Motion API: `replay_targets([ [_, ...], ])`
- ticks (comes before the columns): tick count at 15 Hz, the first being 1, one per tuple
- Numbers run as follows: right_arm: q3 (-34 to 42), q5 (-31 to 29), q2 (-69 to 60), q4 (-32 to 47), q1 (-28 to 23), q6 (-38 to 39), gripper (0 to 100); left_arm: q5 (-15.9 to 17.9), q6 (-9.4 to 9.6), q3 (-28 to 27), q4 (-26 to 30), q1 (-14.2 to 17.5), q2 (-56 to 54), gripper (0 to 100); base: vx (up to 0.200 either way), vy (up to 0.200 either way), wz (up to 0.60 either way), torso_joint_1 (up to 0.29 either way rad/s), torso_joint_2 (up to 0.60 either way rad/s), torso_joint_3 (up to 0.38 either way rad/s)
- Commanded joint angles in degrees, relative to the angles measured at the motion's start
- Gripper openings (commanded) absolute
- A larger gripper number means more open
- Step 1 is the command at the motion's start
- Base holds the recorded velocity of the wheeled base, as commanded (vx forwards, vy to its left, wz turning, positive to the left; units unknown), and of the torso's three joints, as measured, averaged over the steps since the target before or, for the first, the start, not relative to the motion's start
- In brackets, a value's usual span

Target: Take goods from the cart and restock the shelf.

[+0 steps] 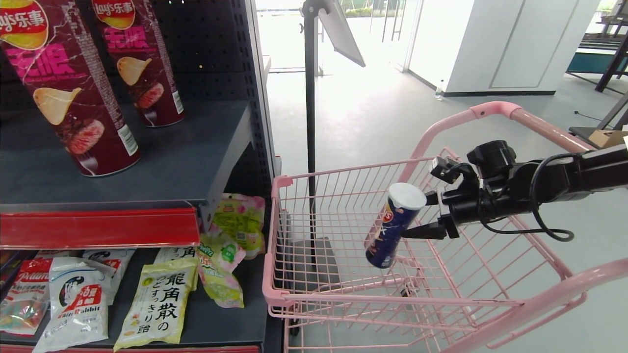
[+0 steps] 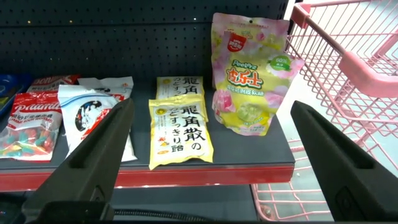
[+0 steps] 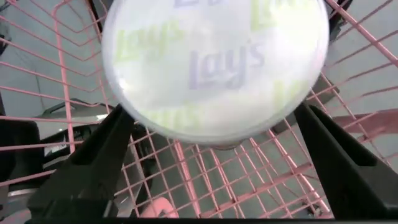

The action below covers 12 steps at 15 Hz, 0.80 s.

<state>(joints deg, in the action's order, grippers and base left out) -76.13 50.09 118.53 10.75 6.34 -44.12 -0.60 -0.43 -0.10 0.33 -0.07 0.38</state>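
A blue chip can (image 1: 391,227) with a white lid rests tilted in the basket of the pink cart (image 1: 373,294), and my right gripper (image 1: 421,215) is open at its upper part. In the right wrist view the lid (image 3: 214,62) sits between the two fingers (image 3: 87,168), with the cart's wire floor below. My left gripper (image 2: 211,106) is open with nothing in it, in front of the lower shelf (image 2: 186,171), where a yellow candy bag (image 2: 179,134) and a green-pink pouch (image 2: 249,74) lie. Two tall maroon chip cans (image 1: 73,88) stand on the upper shelf (image 1: 191,157).
Several snack bags (image 1: 78,299) cover the lower shelf. A red price rail (image 1: 98,228) runs along the upper shelf's front edge. A black stand pole (image 1: 310,122) rises behind the cart. The upper shelf has bare room right of the maroon cans.
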Motion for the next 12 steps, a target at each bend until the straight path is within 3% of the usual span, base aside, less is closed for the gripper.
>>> replay_targets([
  [1, -2.3, 0.2, 2.2, 0.0, 2.1, 0.0, 100, 0.0, -0.01, 0.0, 0.0, 0.0, 0.1, 100, 0.000, 0.000, 0.00, 0.000, 0.00, 0.000],
  [8, -4.5, 4.9, 3.4, 0.2, 5.0, -0.3, 100, 0.0, -0.01, 0.0, 0.0, 0.0, 0.1, 100, 0.000, 0.000, 0.00, 0.000, 0.00, 0.000],
  [12, -2.5, 4.0, 3.2, 0.2, 5.8, 0.1, 100, 0.0, -0.01, 0.0, 0.0, 0.0, 0.1, 100, 0.000, 0.000, 0.00, 0.000, 0.00, 0.000],
])
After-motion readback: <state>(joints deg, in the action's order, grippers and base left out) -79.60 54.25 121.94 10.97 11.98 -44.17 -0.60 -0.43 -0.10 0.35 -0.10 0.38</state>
